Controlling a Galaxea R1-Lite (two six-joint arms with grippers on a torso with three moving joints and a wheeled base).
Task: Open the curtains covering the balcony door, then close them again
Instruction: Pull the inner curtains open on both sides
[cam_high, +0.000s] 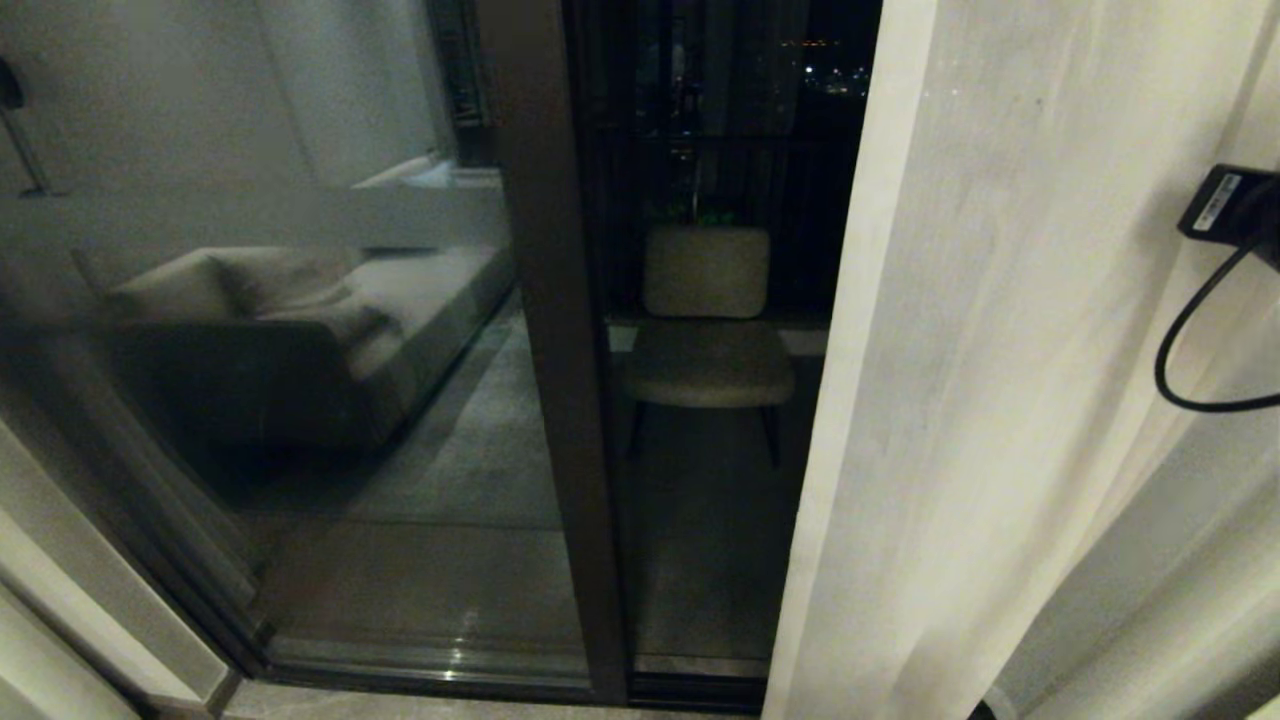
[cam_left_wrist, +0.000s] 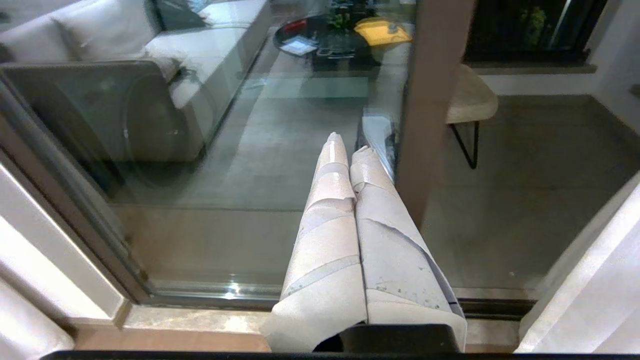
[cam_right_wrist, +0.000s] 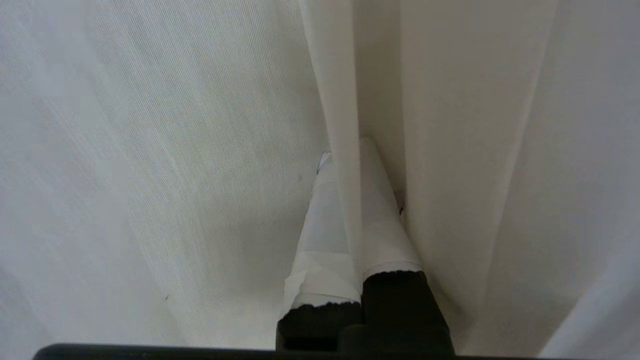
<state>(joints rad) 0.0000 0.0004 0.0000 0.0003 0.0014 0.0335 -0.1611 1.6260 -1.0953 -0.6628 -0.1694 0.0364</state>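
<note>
One fold of the cream pleated fabric curtains (cam_right_wrist: 350, 150) is sitting pinched in your right gripper (cam_right_wrist: 345, 160) — hanging vertically at the right of the dark-framed glass balcony door (cam_high: 560, 400). Your left gripper (cam_left_wrist: 347, 145) is clenched empty, idling — so the right is nearer.

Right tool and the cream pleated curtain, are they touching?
Touching: the right wrist view shows the right tool shut on a fold of the cream pleated curtain.
</note>
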